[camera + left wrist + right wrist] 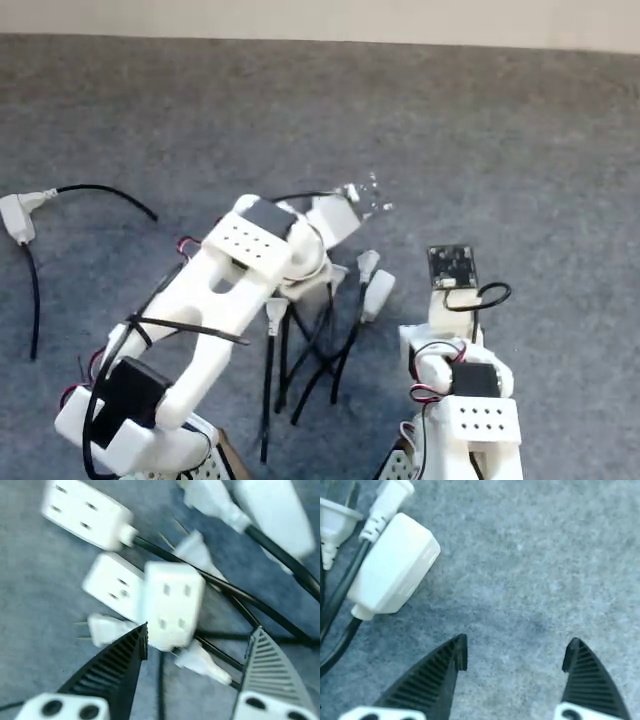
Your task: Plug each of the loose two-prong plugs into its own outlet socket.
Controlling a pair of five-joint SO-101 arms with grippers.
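Over a socket [172, 605] and plug [105, 629] | left gripper [200, 647] is held wide open, empty | right gripper [515, 652] is held open, empty, over carpet [535, 570].

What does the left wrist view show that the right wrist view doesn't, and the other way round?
Left wrist: three outlet blocks with their slot faces showing, and a loose plug with bare prongs beside them, under the left gripper, jaws open.
Right wrist: a side-on block with no slots showing, a second plug next to it, and a wide bare stretch of carpet ahead of the right gripper, jaws open.
Both: white plugs, black cords, grey carpet.
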